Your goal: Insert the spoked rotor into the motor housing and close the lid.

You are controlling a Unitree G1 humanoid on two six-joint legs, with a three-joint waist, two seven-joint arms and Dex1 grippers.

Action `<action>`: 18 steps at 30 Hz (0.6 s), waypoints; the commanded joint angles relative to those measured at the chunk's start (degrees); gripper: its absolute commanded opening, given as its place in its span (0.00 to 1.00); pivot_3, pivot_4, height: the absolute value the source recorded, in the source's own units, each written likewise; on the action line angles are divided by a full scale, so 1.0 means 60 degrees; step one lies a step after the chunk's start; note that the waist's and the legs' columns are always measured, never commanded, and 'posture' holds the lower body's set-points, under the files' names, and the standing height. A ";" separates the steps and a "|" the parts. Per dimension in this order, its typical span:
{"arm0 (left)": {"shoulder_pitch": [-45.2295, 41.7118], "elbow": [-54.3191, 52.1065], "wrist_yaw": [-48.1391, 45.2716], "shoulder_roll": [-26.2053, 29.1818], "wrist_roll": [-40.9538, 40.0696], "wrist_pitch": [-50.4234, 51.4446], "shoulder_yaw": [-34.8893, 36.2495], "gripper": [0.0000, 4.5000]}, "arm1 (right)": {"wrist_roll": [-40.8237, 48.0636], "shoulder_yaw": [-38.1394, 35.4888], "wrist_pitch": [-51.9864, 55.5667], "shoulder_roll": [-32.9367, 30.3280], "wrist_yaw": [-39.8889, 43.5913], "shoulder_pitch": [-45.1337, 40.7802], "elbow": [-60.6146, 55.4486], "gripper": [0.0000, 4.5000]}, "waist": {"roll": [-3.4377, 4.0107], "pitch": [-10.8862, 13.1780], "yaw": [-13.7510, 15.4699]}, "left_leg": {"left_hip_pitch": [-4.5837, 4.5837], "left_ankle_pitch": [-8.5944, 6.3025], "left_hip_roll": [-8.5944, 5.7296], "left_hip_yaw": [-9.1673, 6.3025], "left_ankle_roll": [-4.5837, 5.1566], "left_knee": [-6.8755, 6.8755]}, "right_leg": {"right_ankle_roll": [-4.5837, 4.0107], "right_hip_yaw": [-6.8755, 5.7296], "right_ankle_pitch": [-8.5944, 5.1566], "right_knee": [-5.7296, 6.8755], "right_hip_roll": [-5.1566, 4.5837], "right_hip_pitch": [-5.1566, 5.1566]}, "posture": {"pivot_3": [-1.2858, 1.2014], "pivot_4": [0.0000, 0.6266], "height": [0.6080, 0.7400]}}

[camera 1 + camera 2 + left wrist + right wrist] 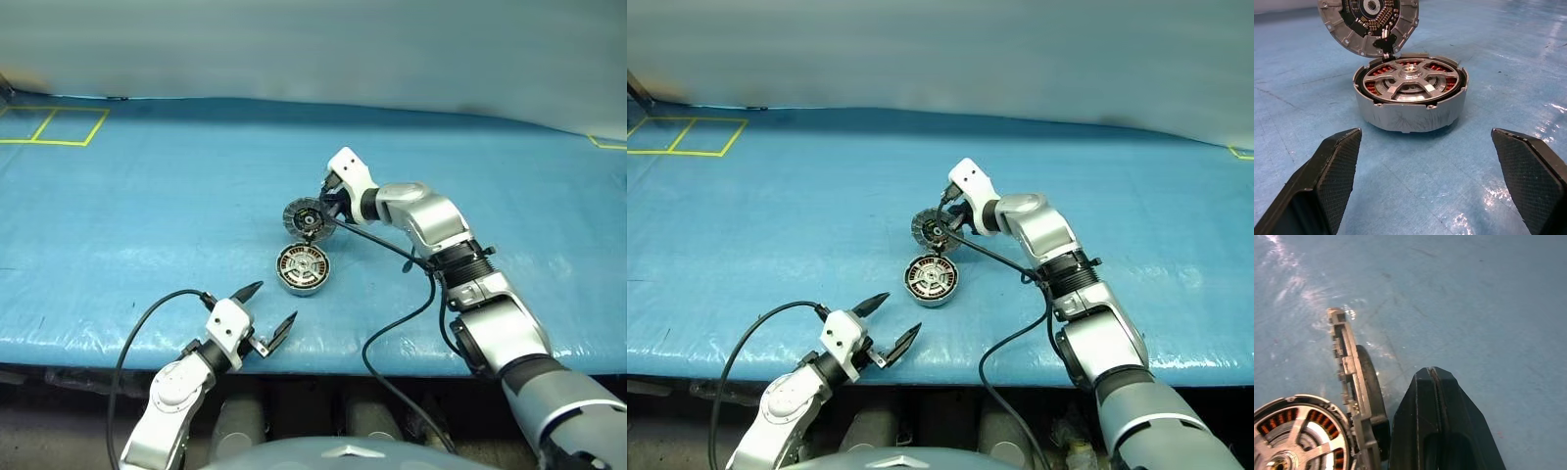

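The motor housing sits on the blue table, its copper windings showing. The spoked rotor lies seated inside it. The lid stands on edge at the housing's far rim, its ribbed, dark-centred inner face turned toward me. My right gripper is shut, with its tip right behind the lid's back face; whether it touches is unclear. My left gripper is open near the table's front edge. It points at the housing from a short way off, with nothing between its fingers.
Blue sheeting covers the whole table. Yellow tape squares mark its far left corner. A black cable hangs from my right arm over the front edge.
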 commanded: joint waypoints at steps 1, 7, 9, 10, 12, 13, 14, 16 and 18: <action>0.0002 -0.0471 0.0046 -0.0058 -0.0049 -0.0204 -0.0023 1.00 | 0.0617 -0.0302 0.0471 -0.0070 0.0967 0.0165 -0.0766 0.00 | 0.0000 0.0000 -0.0004 | 0.0000 0.0000 0.0001 -0.0001 0.0000 0.0000 | 0.0000 0.0000 0.0000 0.0001 0.0000 0.0000 | 0.52 0.24 1.00; -0.0083 -0.0416 -0.0041 -0.0022 -0.0109 -0.0165 -0.0032 1.00 | 0.1207 -0.0369 0.1508 -0.0049 0.1040 0.1349 -0.2489 0.00 | -0.0001 0.0000 0.0008 | 0.0000 0.0000 0.0000 -0.0004 -0.0001 0.0000 | -0.0003 -0.0003 -0.0001 0.0002 -0.0008 0.0000 | 0.52 0.24 1.00; -0.0168 -0.0376 -0.0096 -0.0011 -0.0123 -0.0136 -0.0067 1.00 | 0.1219 -0.0281 0.1735 -0.0026 0.0872 0.1801 -0.2965 0.00 | -0.0001 -0.0001 0.0008 | 0.0001 0.0000 -0.0001 -0.0005 -0.0001 0.0001 | -0.0003 -0.0003 -0.0001 0.0004 -0.0010 0.0001 | 0.52 0.24 1.00; -0.0208 -0.0363 -0.0116 -0.0010 -0.0136 -0.0119 -0.0073 1.00 | 0.1248 -0.0308 0.1862 0.0030 0.0737 0.2003 -0.3135 0.00 | -0.0001 -0.0001 0.0008 | 0.0001 0.0000 -0.0001 -0.0006 -0.0001 0.0004 | -0.0004 -0.0003 -0.0002 0.0006 -0.0011 0.0001 | 0.52 0.24 1.00; -0.0271 -0.0339 -0.0147 -0.0001 -0.0151 -0.0098 -0.0083 1.00 | 0.1359 -0.0436 0.2077 0.0163 0.0511 0.2344 -0.3426 0.00 | 0.0000 -0.0001 0.0004 | 0.0002 0.0000 -0.0001 -0.0006 -0.0001 0.0008 | -0.0006 -0.0003 -0.0002 0.0009 -0.0010 0.0003 | 0.52 0.24 1.00; -0.0294 -0.0331 -0.0169 0.0009 -0.0156 -0.0090 -0.0092 1.00 | 0.1400 -0.0470 0.2142 0.0217 0.0379 0.2593 -0.3651 0.00 | 0.0000 -0.0001 -0.0008 | 0.0002 0.0000 -0.0001 -0.0006 -0.0001 0.0011 | -0.0006 -0.0002 -0.0003 0.0012 -0.0011 0.0001 | 0.52 0.24 1.00; -0.0307 -0.0328 -0.0190 0.0018 -0.0165 -0.0082 -0.0101 1.00 | 0.1436 -0.0485 0.2176 0.0248 0.0269 0.2825 -0.3889 0.00 | -0.0001 -0.0001 -0.0010 | 0.0002 0.0000 -0.0001 -0.0004 -0.0001 0.0010 | -0.0007 0.0000 -0.0003 0.0012 -0.0011 0.0001 | 0.52 0.24 1.00; -0.0320 -0.0325 -0.0230 0.0034 -0.0171 -0.0070 -0.0109 1.00 | 0.1594 -0.0626 0.2309 0.0367 -0.0009 0.3246 -0.4426 0.00 | 0.0000 -0.0002 -0.0015 | 0.0003 0.0000 -0.0001 -0.0006 -0.0001 0.0011 | -0.0008 -0.0001 -0.0004 0.0012 -0.0010 0.0002 | 0.52 0.24 1.00; -0.0322 -0.0327 -0.0248 0.0034 -0.0173 -0.0063 -0.0105 1.00 | 0.1537 -0.0744 0.2125 0.0504 -0.0492 0.3626 -0.5069 0.00 | 0.0000 -0.0002 -0.0013 | 0.0003 0.0000 0.0000 -0.0010 -0.0001 0.0010 | -0.0008 -0.0004 -0.0004 0.0012 -0.0010 0.0003 | 0.52 0.24 1.00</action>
